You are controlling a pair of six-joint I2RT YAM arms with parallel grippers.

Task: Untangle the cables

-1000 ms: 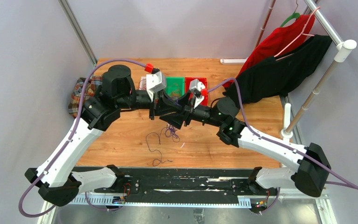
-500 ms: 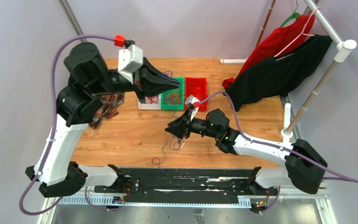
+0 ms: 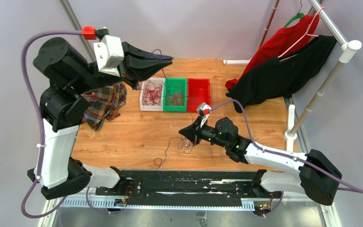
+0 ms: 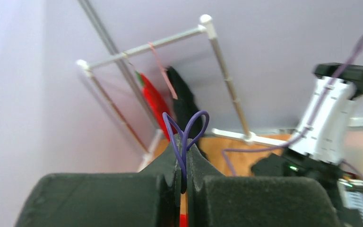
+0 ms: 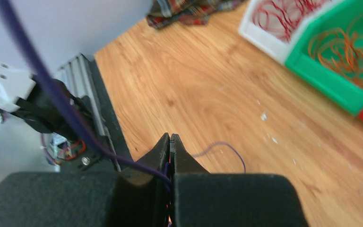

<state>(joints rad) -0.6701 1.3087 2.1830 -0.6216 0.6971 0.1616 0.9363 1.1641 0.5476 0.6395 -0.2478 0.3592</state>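
Note:
My left gripper (image 3: 169, 59) is raised high over the back left of the table, shut on a dark purple cable (image 4: 185, 130) whose loops stick out past its fingertips (image 4: 196, 158). My right gripper (image 3: 181, 133) is low over the near middle of the table, shut on a purple cable (image 5: 82, 125) that runs from the jaws up and to the left. Below it, a small tangle of purple cables (image 3: 185, 144) lies on the wood, with one strand (image 3: 159, 161) trailing toward the near edge. Another purple end (image 5: 227, 147) rests on the table beyond the right fingers.
Three bins stand in a row at the back: a white one (image 3: 143, 96) with red cables, a green one (image 3: 185, 97) with orange cables, a red one (image 3: 199, 89). A plaid cloth (image 3: 101, 101) lies at the left. Red and black garments (image 3: 283, 66) hang at the right.
The left arm has swung up and back to the left with the purple cable in it. The right arm has dropped toward the near table and its jaws have shut on a purple cable.

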